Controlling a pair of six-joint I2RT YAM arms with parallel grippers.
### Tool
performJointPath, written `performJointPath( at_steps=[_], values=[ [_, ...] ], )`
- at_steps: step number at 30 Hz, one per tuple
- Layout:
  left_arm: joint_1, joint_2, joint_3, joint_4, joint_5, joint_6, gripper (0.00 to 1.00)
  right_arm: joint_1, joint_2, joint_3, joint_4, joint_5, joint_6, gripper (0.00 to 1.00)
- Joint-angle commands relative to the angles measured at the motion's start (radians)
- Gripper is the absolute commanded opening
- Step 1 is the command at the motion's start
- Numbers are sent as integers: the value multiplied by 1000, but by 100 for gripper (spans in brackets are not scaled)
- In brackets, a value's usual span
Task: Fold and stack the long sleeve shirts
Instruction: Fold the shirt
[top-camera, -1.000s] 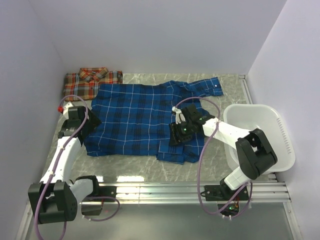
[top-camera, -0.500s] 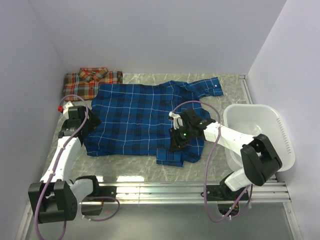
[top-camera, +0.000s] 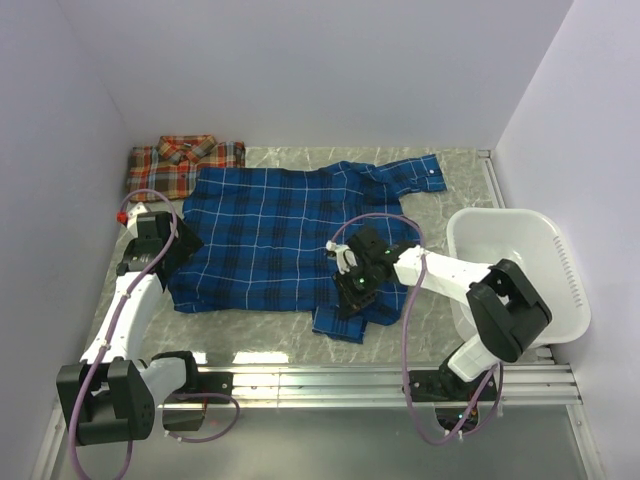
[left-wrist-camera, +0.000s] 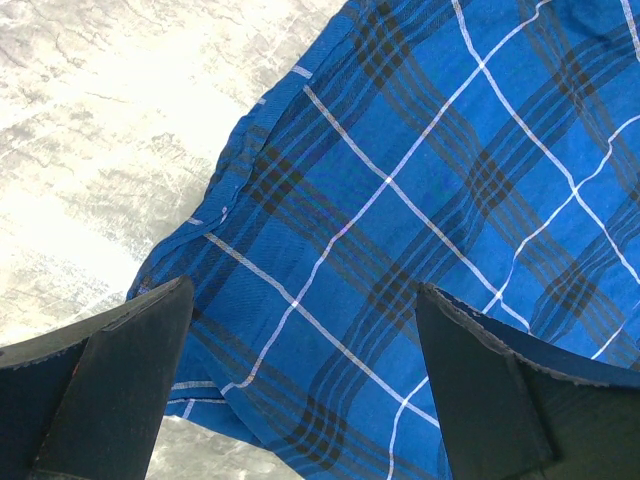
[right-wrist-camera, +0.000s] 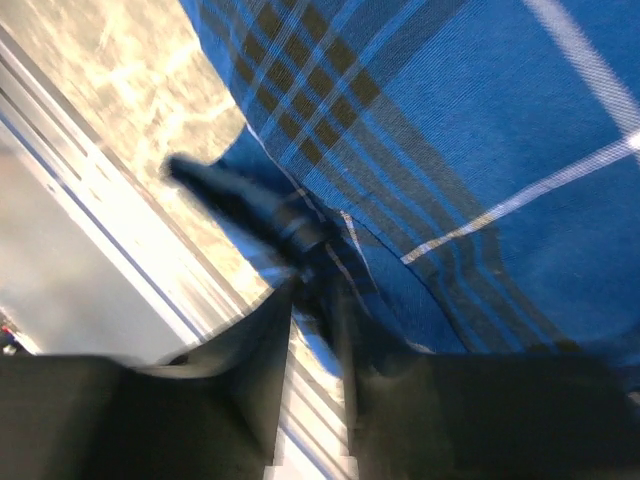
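Jaws of right gripper (top-camera: 348, 298), shifted toward the near edge, pinch blue shirt (top-camera: 265, 235); left gripper (left-wrist-camera: 305, 295) gapes wide.

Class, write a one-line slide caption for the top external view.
Right tool pinching the blue shirt at its near edge, left tool open over its left edge, red-orange shirt folded far left.

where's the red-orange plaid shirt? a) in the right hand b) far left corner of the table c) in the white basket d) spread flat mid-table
b: the red-orange shirt lies at the table's far left corner, beside the blue shirt, well away from the basket.
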Motion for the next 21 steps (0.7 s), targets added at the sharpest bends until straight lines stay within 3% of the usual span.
performJointPath(
  at_steps=[1, 2, 9, 14, 21],
  values=[
    [4, -9, 16, 31, 2, 24, 99, 27, -11, 41, -21, 0, -25, 15],
    [4, -10, 16, 29, 2, 23, 99, 31, -21, 44, -26, -1, -28, 0],
    [4, -21, 13, 32, 5, 23, 99, 41, -193, 125, -99, -50, -36, 0],
    [4, -30, 11, 32, 2, 21, 99, 42, -334, 292, -182, -106, -31, 0],
    [5, -52, 10, 29, -10, 23, 99, 44, -414, 553, -288, -165, -56, 0]
  ],
)
